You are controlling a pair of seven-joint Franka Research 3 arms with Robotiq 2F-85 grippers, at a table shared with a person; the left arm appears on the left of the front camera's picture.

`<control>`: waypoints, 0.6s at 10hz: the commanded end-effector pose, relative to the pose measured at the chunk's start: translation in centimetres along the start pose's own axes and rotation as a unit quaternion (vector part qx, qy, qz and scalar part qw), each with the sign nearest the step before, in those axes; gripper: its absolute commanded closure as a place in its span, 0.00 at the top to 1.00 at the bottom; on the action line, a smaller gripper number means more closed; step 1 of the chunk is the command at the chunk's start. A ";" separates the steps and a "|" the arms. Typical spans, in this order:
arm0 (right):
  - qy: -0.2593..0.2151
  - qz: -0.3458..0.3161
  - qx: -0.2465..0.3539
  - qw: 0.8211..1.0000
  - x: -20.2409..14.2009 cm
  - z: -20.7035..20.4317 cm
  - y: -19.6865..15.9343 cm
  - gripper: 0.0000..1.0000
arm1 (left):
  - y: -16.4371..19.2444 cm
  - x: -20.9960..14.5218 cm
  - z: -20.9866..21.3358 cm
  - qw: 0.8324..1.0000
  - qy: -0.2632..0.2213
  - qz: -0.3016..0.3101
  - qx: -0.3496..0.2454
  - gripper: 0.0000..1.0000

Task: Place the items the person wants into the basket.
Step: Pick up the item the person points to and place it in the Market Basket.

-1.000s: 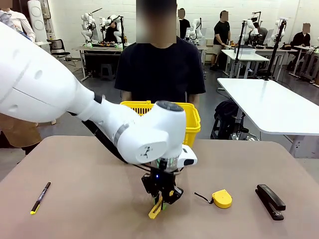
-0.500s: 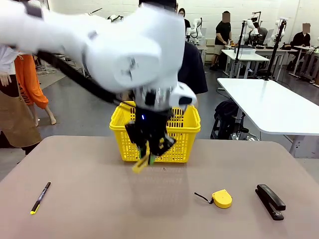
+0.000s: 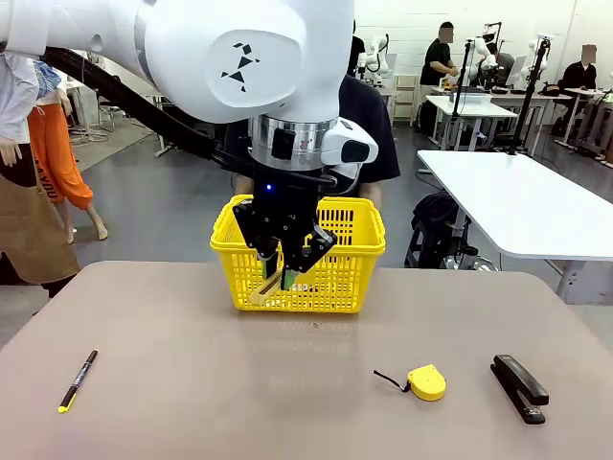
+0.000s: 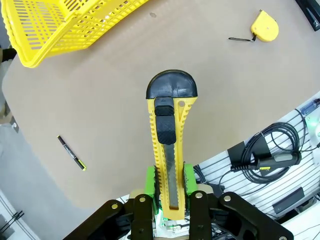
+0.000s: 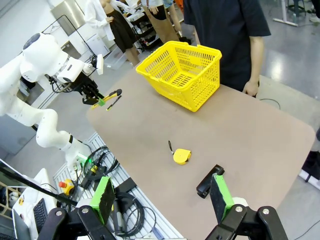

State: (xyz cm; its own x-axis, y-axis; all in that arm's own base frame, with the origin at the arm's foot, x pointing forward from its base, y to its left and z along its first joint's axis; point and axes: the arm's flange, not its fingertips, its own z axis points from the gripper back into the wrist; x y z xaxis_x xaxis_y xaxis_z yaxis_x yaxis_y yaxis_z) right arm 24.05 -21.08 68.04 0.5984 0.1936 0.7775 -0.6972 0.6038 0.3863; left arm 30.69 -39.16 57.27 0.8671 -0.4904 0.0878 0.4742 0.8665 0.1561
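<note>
Your left gripper [image 4: 169, 180] is clamped narrow on the yellow-and-black utility knife [image 4: 168, 130], with the green pads pinching one end of the body and the black-capped end sticking out well beyond them. In the left wrist view the yellow basket [image 4: 55, 25] sits in the upper left corner, while the knife's cap is over bare tabletop. Judge yourself short of the opening, even though the front view lays the gripper over the basket's near wall.

Carry the knife toward the basket at height. Its short yellow end hangs lowest and is the part likely to catch the thick rim. Once the cap shows over the lattice floor in the wrist view, come down inside the walls and only then open the jaws. A low release should stop it bouncing out.

Your right gripper [image 5: 161, 197] stands wide with nothing between the pads. The thin black pen [image 3: 77, 380] lies at lower left in the front view, with the tape measure [image 3: 426, 382] and stapler [image 3: 518, 387] at lower right
</note>
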 end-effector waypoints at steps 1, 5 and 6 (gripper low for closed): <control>-0.009 0.008 0.009 1.000 0.2 0.1 0.0 1.00 | 0.2 -0.1 0.4 1.000 -0.004 0.001 0.001 0.00; -0.009 0.008 0.009 1.000 0.2 0.1 0.0 1.00 | 0.0 0.0 0.1 1.000 -0.001 0.001 0.001 0.26; -0.009 0.008 0.009 1.000 0.2 0.1 0.0 1.00 | 3.3 3.3 0.0 0.997 0.003 -0.074 -0.012 0.26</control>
State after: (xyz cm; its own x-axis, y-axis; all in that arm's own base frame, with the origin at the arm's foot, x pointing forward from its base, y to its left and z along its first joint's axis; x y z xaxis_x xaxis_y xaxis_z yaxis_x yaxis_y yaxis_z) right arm 24.04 -21.09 68.04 0.5984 0.1934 0.7775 -0.6972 0.6039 0.3863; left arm 31.76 -38.82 57.35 0.8455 -0.5282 0.0790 0.5126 0.8441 0.1576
